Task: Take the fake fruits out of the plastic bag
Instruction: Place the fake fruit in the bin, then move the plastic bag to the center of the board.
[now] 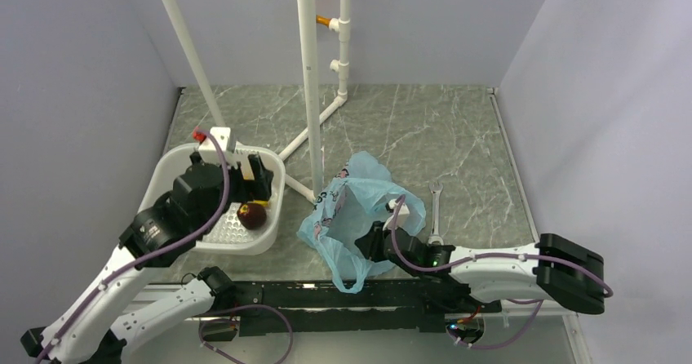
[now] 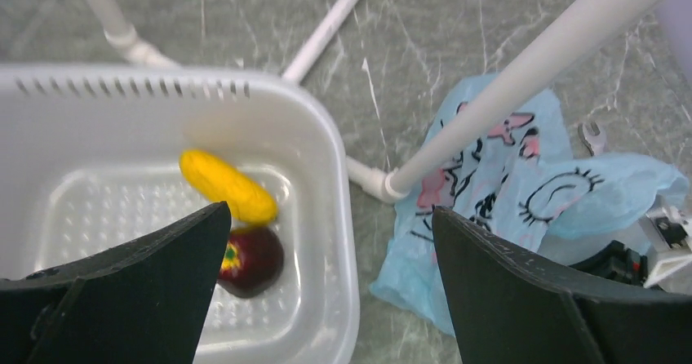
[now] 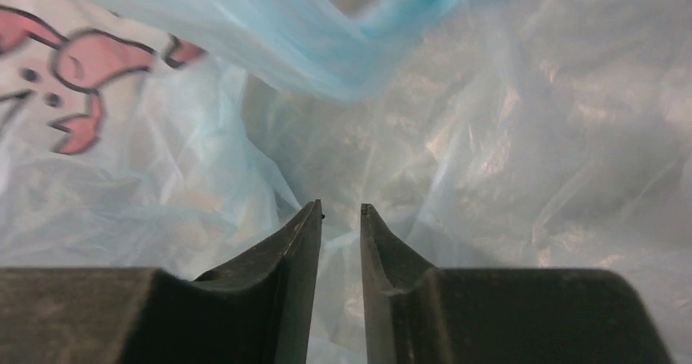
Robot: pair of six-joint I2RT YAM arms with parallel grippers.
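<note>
The light-blue plastic bag [image 1: 359, 197] lies crumpled at the table's middle; it also shows in the left wrist view [image 2: 522, 184] and fills the right wrist view [image 3: 490, 135]. The yellow fruit [image 2: 227, 186] and the maroon fruit [image 2: 255, 259] lie in the white basket [image 2: 334, 176]; the yellow one looks blurred. From above I see the maroon fruit [image 1: 255, 215] there. The small red fruit is not in view. My left gripper [image 2: 330, 213] is open and empty above the basket. My right gripper [image 3: 341, 209] is at the bag's near edge [image 1: 377, 240], jaws almost closed with nothing held between them.
A white pipe frame [image 1: 308, 78] stands between basket and bag, its foot on the table [image 2: 383, 184]. A wrench [image 1: 435, 213] lies right of the bag. The basket [image 1: 175, 172] sits at the left.
</note>
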